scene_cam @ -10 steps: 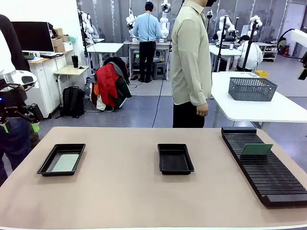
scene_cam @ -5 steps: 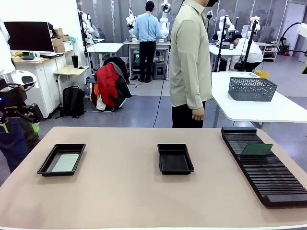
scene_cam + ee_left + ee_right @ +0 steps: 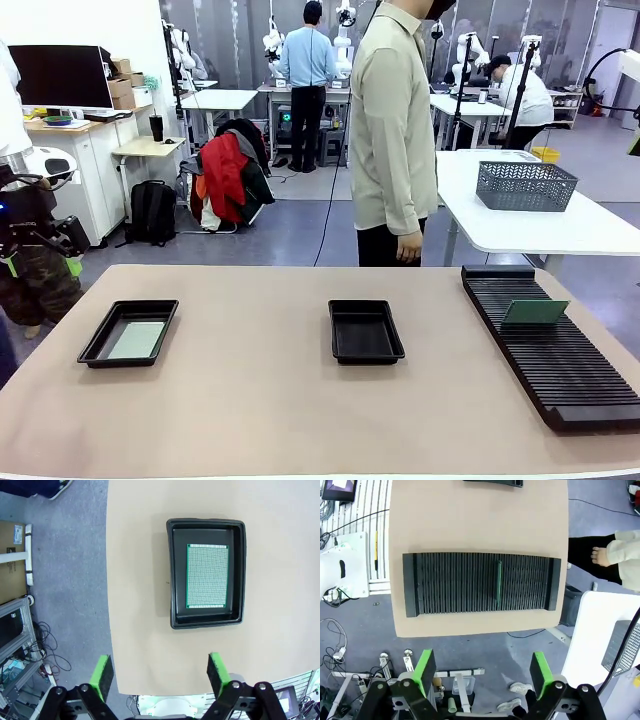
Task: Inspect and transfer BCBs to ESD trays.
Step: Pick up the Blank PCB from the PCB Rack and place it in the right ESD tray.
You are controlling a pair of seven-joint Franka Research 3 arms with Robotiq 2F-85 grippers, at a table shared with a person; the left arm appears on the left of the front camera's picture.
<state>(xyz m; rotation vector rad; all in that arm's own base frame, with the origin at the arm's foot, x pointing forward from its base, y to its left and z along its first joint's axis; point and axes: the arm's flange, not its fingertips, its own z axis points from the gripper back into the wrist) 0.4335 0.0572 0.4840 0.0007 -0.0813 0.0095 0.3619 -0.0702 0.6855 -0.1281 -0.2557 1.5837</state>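
Two black ESD trays lie on the tan table. The left tray (image 3: 96,335) holds a BCB (image 3: 135,340) flat on its floor; the centre tray (image 3: 365,335) holds nothing. In the left wrist view that tray (image 3: 176,575) and its speckled green BCB (image 3: 207,576) lie far below my open left gripper (image 3: 160,675). In the front view my left gripper (image 3: 42,262) hangs off the table's left edge. A second BCB (image 3: 535,312) stands in the ribbed rack (image 3: 560,370). Edge-on, this BCB (image 3: 498,582) is well below my open right gripper (image 3: 483,671).
A person (image 3: 395,130) in a beige shirt stands at the table's far side, with one hand (image 3: 602,555) visible in the right wrist view. A grey mesh basket (image 3: 525,185) sits on a white table behind. The rack (image 3: 480,584) fills the table's right end.
The person at the far side has shifted slightly left. A passer-by at the left edge has moved. Both grippers, the trays and the boards are unmoved.
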